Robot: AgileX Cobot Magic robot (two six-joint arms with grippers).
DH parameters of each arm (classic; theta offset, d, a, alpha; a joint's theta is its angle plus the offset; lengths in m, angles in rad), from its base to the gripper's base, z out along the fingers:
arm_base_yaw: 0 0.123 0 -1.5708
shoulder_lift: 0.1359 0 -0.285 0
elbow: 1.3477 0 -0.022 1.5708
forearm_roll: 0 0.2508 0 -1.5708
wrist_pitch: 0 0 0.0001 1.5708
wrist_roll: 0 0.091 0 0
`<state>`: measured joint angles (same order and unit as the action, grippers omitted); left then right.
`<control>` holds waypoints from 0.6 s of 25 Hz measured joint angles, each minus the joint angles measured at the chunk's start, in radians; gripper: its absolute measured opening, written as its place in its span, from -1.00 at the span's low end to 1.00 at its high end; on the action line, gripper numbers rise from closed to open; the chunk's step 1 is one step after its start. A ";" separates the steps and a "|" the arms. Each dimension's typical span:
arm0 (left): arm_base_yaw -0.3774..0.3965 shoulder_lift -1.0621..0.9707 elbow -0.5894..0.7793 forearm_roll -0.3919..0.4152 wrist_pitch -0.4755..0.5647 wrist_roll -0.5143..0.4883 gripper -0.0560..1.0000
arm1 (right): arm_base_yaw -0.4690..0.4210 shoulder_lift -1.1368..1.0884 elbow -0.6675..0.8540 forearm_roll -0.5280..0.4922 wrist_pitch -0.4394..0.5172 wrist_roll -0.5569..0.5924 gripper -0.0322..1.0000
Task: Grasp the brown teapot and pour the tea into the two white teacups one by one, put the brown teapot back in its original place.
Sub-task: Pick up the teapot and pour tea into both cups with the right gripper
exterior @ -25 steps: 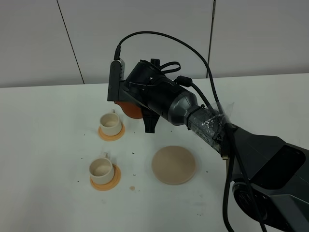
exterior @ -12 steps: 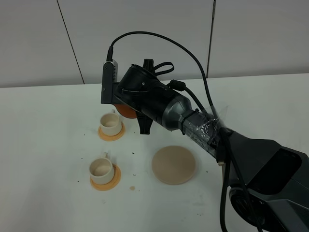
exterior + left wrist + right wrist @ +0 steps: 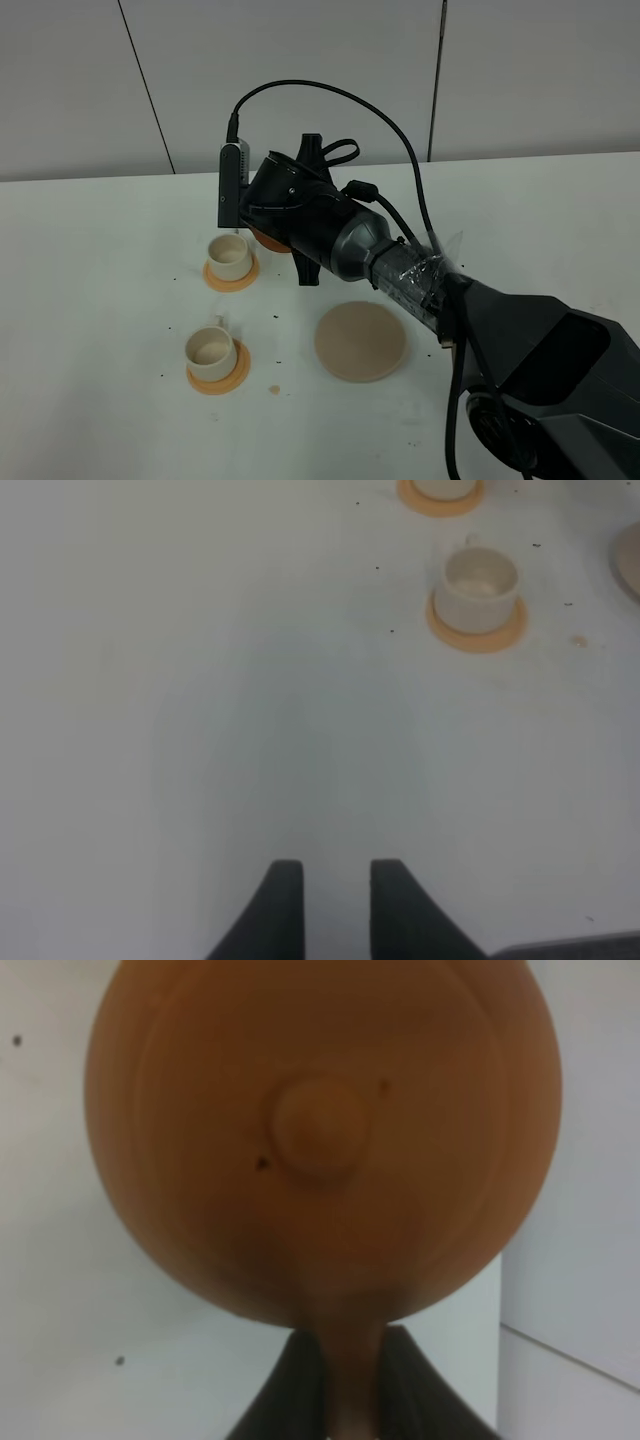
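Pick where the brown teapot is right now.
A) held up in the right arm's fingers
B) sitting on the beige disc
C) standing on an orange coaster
A: the right arm's fingers pinch the brown teapot by its handle; the beige disc lies bare.

The brown teapot point(image 3: 320, 1140) looks smooth, matt clay; the arm's black casing point(image 3: 318, 215), slightly glossy plastic.

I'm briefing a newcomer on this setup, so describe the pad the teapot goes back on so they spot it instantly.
On the white table, find the two white teacups on small orange coasters. Just right of the nearer cup lies a flat round beige disc: bare, paler and wider than either coaster.
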<state>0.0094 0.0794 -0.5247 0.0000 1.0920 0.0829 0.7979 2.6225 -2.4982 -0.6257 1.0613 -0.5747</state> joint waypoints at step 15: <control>0.000 0.000 0.000 0.000 0.000 0.000 -0.45 | 0.016 0.000 0.000 -0.035 0.037 0.016 -0.75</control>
<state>0.0094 0.0794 -0.5247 0.0000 1.0920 0.0829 0.8141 2.6225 -2.4982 -0.6606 1.0987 -0.5587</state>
